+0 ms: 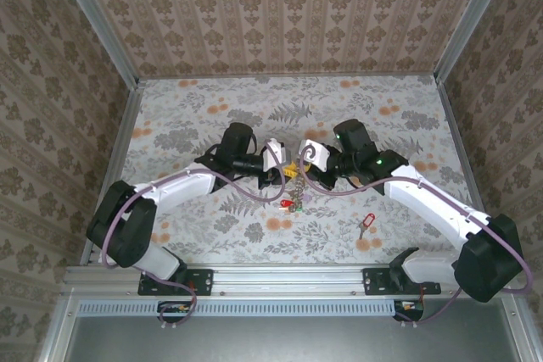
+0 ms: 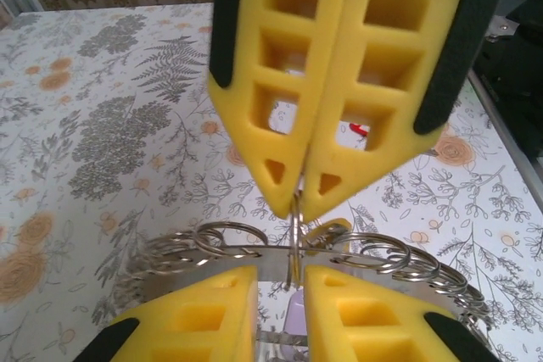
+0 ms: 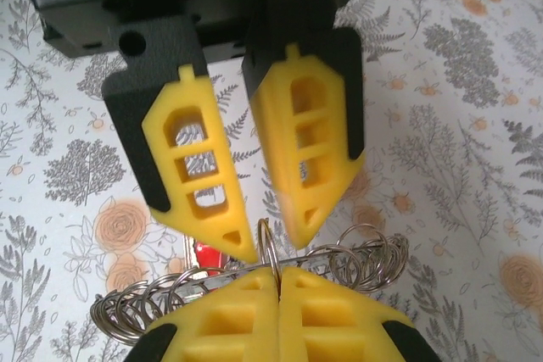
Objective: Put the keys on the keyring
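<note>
**Q:** When the arms meet over the middle of the desk (image 1: 212,116), where is the keyring in the overhead view?

**A:** The keyring (image 1: 293,186) hangs between the left pincer (image 1: 283,175) and the right pincer (image 1: 300,175). Red- and green-tagged keys (image 1: 293,203) dangle beneath it, apparently threaded. A loose red-tagged key (image 1: 366,225) lies well apart on the desk, near the right arm.

**Q:** And the left wrist view?

**A:** The left pincer stands slightly spread just under the coil and grips nothing evident. What looks like a pale purple tag (image 2: 293,324) shows in its gap. Opposite it, the right pincer is pressed together on one upright ring of the keyring.

**Q:** The right wrist view?

**A:** It agrees: the right pincer pinches that ring and the left pincer is spread.

**Q:** How far along is the task?

**A:** Partly done, by judgement. Some keys seem to be on, and at least the loose key remains.
</note>
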